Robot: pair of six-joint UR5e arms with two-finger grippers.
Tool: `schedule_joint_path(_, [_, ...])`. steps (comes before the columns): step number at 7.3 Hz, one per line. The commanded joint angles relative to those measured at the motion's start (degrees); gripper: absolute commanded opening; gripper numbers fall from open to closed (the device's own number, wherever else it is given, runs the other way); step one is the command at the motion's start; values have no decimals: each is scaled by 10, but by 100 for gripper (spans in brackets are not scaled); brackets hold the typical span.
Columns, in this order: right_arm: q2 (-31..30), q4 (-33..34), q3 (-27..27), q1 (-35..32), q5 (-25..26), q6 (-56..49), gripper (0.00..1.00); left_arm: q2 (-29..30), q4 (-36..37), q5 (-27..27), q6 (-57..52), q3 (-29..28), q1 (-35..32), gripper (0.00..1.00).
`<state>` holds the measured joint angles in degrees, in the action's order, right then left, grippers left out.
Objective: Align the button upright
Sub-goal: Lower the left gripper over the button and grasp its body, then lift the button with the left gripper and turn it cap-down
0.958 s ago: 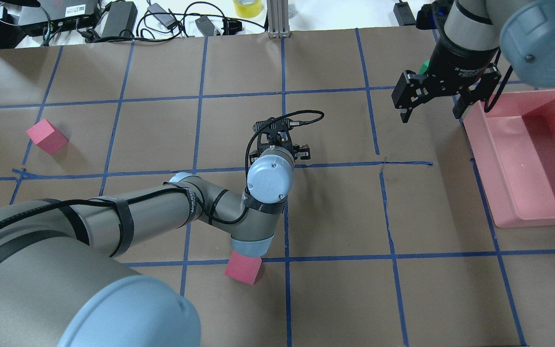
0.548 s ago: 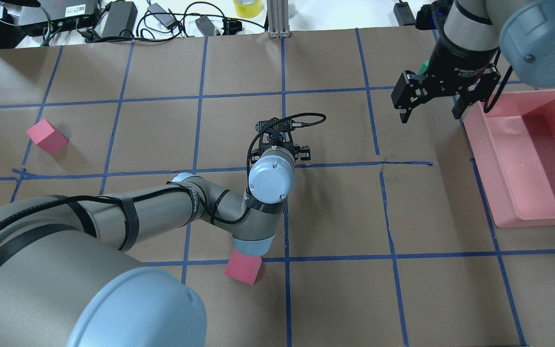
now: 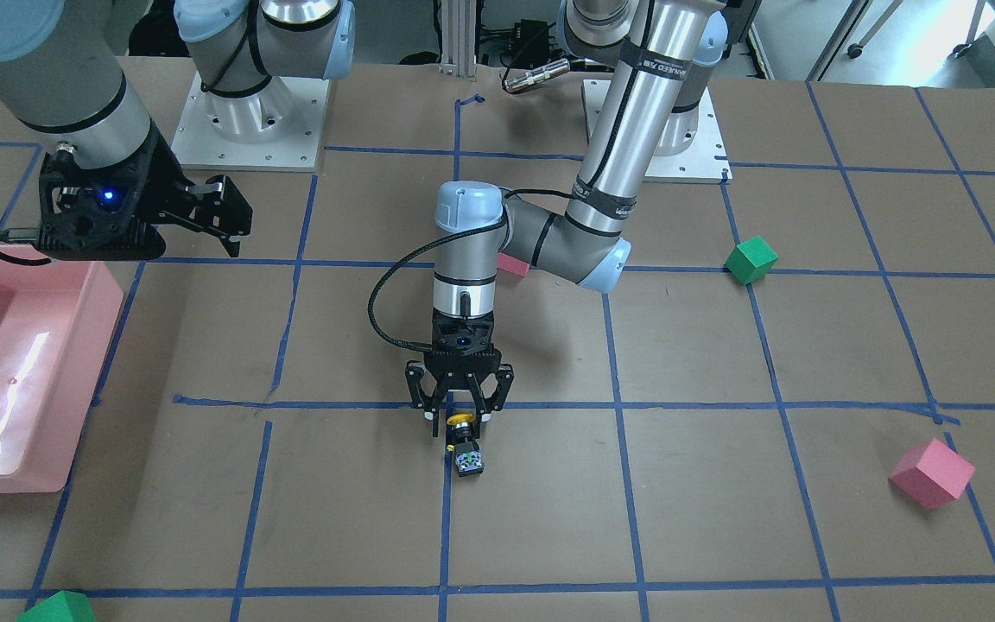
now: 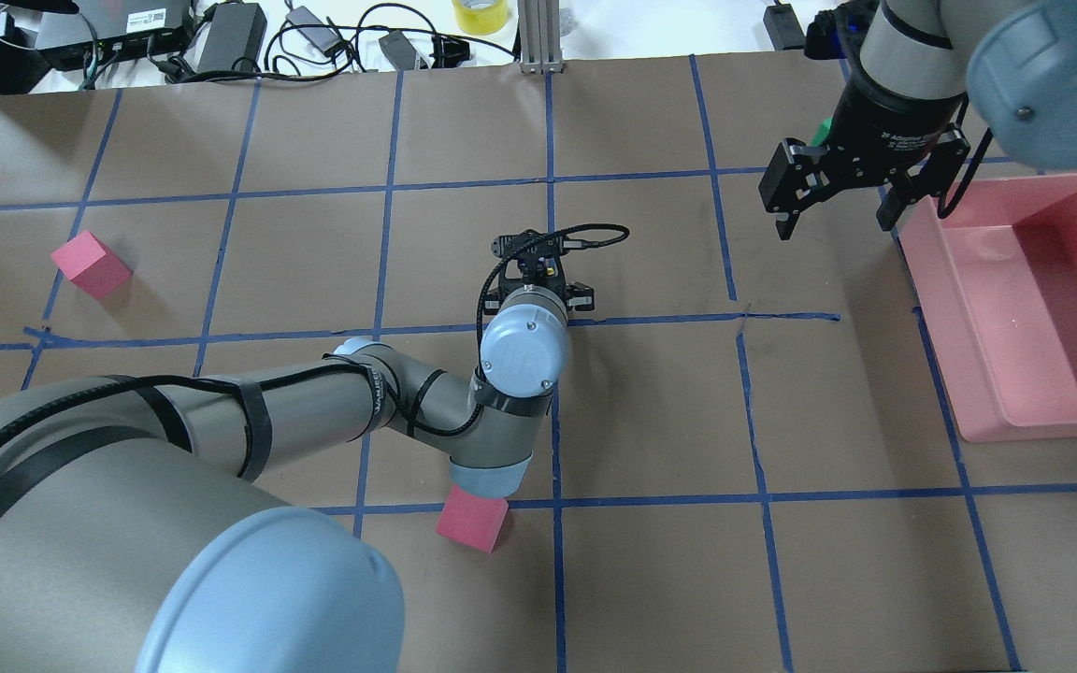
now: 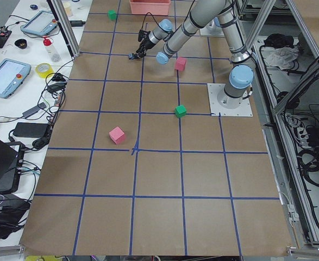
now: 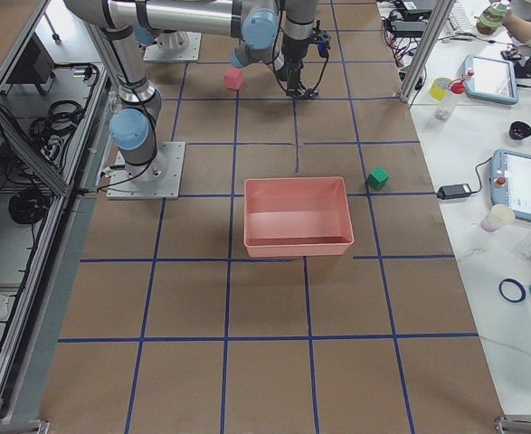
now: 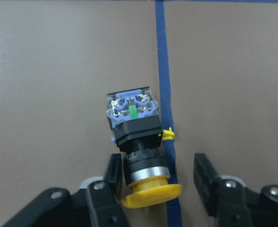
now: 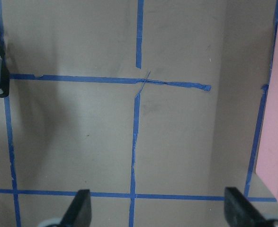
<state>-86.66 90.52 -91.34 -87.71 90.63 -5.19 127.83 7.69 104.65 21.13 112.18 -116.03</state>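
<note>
Well, the left gripper (image 3: 460,415) was low over the brown paper-covered table (image 4: 651,579), just below the middle of the front-facing view. Its two black fingers (image 7: 204,172) stood apart on either side of a small push-button with a round yellow cap, black cylindrical body and grey-blue contact block (image 7: 131,116). The button lay on its side, not upright. In the left wrist view the cap pointed to the bottom edge of the frame, between the fingers, and the contact block pointed to the top, tilted slightly left. The finger on that view's left sat just beside the black collar (touching or not, I could not tell). The one on the right stood clear of the cap, with brown paper showing between. A strip of blue tape (image 7: 162,66) ran down the frame just right of the body, and the cap's rim overlapped it.

Over in the upper right of the overhead view, the right gripper (image 4: 838,220) hung above the table, fingers spread wide with nothing between them. It was close beside the long wall of a pink rectangular plastic bin (image 4: 945,346). A pink cube (image 4: 90,264) sat at the left of that view, and a second pink cube (image 4: 471,522) showed partly under the left arm near the bottom centre. A green cube (image 3: 751,259) lay at the right of the front-facing view.
</note>
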Motion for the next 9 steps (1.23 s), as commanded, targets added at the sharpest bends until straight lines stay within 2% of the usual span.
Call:
schedule_joint_path(1, [-1, 0, 0, 0, 1, 0, 100, -12, 0, 3, -13, 1, 0, 20])
schedule_joint_path(3, [1, 0, -1, 1, 0, 0, 100, -36, -15, 4, -15, -5, 0, 20])
schedule_joint_path(5, [0, 2, 0, 1, -9, 1, 100, -85, -149, -10, -7, -19, 11, 20])
schedule_joint_path(6, [0, 1, 0, 1, -9, 0, 100, -109, -266, -42, 3, -55, 16, 20])
schedule_joint_path(8, [0, 1, 0, 1, -9, 1, 100, -137, -547, -134, 51, -167, 31, 16])
schedule_joint_path(9, [1, 2, 0, 1, -7, 0, 100, -129, -631, -219, 51, -199, 67, 16])
